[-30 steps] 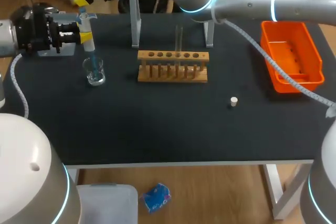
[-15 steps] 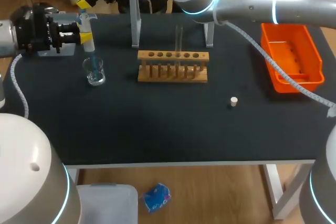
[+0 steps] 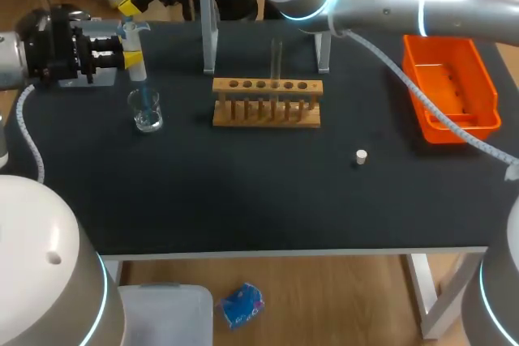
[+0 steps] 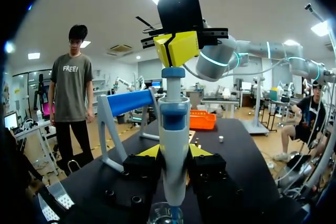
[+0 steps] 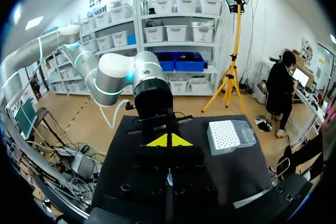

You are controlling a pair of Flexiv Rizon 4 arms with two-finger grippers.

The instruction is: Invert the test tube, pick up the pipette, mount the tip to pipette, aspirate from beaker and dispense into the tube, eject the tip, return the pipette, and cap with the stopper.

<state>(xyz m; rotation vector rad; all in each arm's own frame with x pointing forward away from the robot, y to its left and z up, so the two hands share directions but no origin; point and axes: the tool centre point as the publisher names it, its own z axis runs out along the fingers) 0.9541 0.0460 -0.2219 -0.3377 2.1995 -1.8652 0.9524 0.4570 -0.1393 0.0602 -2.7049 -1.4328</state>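
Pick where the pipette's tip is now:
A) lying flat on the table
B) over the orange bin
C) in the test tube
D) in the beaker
D: the pipette, clamped upright in the left gripper, has its lower end down inside the beaker, well to the side of the test tube in the rack.

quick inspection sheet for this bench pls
surface: black table, no spills seen
job's things: pipette over beaker, tip in it; tube upright in rack; stopper lying loose; bin at right
clutter: nothing seen
tools: left tool shut on pipette; right tool shut, atop its plunger
cables: left cable on table; right cable crosses bin
surroundings: nothing seen reaching in
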